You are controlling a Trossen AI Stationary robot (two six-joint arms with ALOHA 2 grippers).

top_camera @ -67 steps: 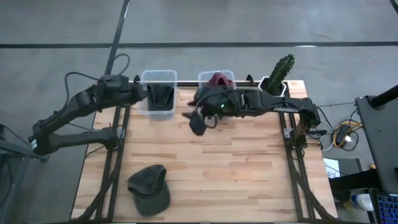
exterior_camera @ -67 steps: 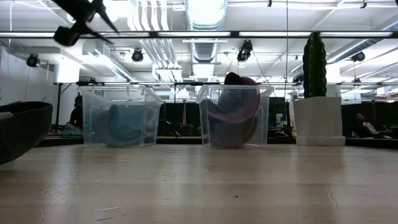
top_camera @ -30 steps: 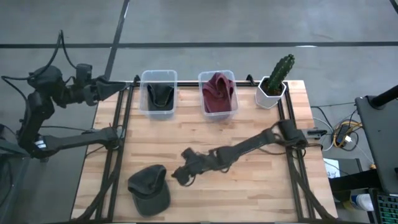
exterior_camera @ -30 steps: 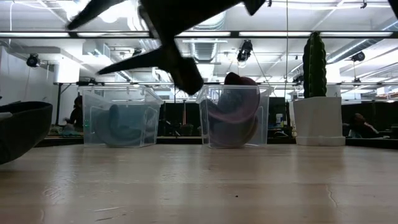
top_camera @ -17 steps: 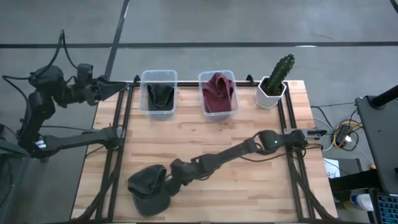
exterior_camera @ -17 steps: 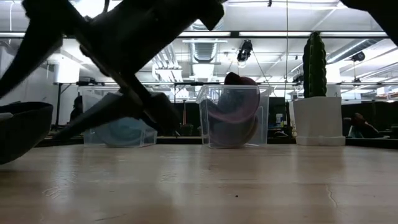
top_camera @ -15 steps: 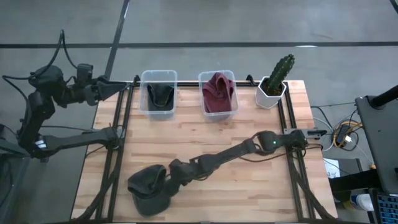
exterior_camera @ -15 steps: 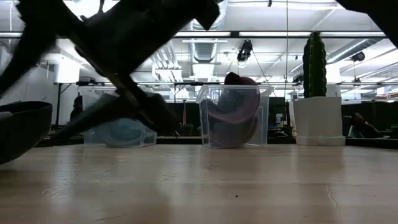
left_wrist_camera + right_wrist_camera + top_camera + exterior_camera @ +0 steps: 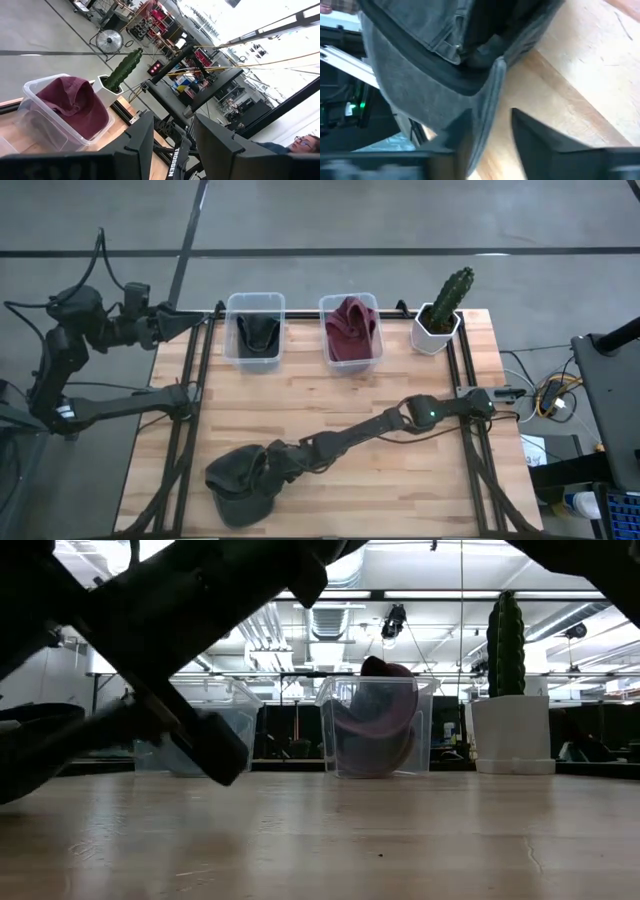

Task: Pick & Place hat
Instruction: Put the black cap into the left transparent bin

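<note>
The right claw point(image 9: 268, 468) sat at the dark grey hat point(image 9: 240, 483), its two fingers point(image 9: 536, 131) straddling the hat's rim with one on each side; they stood partly apart, and whether they were pinching the fabric cannot be told. The hat lay on the wooden table point(image 9: 400, 490) at its near left corner, well away from the cactus pot point(image 9: 438, 332) at the far right corner. Toward the hat from the cactus, along the far edge, stood a clear bin with a maroon hat point(image 9: 349, 330), then a clear bin with a dark hat point(image 9: 254, 332). The left claw point(image 9: 196, 320) hung off the table's far left corner, beyond the second bin, its fingers point(image 9: 215, 145) spread and empty.
</note>
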